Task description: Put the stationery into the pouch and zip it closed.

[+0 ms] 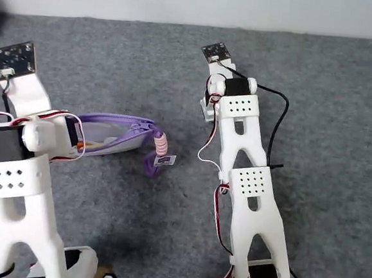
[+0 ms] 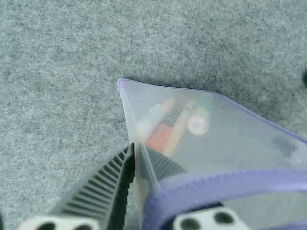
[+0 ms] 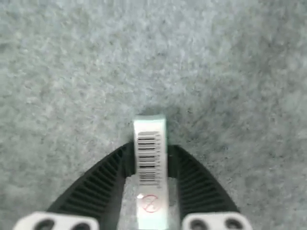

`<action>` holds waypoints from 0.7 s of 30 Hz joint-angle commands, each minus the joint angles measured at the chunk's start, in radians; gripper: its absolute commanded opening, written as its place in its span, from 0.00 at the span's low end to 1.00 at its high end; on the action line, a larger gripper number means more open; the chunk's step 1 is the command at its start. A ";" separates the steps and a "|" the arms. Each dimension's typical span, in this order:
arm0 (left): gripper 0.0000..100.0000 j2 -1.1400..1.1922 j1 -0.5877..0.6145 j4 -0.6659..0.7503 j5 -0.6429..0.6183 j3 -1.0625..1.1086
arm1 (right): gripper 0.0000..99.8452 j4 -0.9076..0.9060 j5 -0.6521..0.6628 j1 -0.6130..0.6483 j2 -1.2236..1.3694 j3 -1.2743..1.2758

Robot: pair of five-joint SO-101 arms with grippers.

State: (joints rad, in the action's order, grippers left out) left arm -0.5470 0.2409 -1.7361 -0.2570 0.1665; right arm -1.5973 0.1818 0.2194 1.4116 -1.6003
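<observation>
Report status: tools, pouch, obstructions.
Left tool clamped on pouch edge, pens inside. Right tool holds barcoded item, apart from pouch. Only carpet between them.

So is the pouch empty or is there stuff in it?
Not empty: the pouch has a clear side, and stationery pieces show inside.

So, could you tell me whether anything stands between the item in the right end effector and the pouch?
Nothing visible does. The right end effector holds the barcoded item, and just grey carpet lies between it and the pouch, gripped by the left end effector. The striped zipper charm lies at the pouch's nearer end.
</observation>
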 commanded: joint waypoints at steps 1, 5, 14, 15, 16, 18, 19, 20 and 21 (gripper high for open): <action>0.01 -0.032 -0.006 -0.006 -0.009 -0.010 | 0.01 -0.085 0.014 0.013 -0.018 -0.029; 0.01 -0.034 -0.006 -0.006 -0.009 -0.010 | 0.01 -0.197 0.003 0.021 -0.058 -0.084; 0.01 -0.032 -0.008 -0.006 -0.009 -0.010 | 0.01 -0.205 -0.080 0.050 -0.243 -0.074; 0.01 -0.032 -0.008 -0.006 -0.009 -0.010 | 0.01 -0.205 -0.086 0.056 -0.271 -0.072; 0.01 -0.032 -0.008 -0.006 -0.009 -0.010 | 0.01 -0.205 -0.100 0.062 -0.298 -0.066; 0.01 -0.028 -0.008 -0.006 -0.009 -0.010 | 0.01 -0.205 -0.121 0.073 -0.377 -0.008; 0.01 -0.028 -0.008 -0.006 -0.009 -0.010 | 0.01 -0.205 -0.133 0.077 -0.423 0.040; 0.01 -0.028 -0.008 -0.006 -0.009 -0.010 | 0.01 -0.205 -0.152 0.082 -0.479 0.100; 0.01 -0.028 -0.008 -0.006 -0.009 -0.010 | 0.01 -0.205 -0.172 0.084 -0.539 0.169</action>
State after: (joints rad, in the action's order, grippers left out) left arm -0.5470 0.2409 -1.7361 -0.2570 0.1665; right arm -1.7538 0.0606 0.2900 1.0787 -1.5512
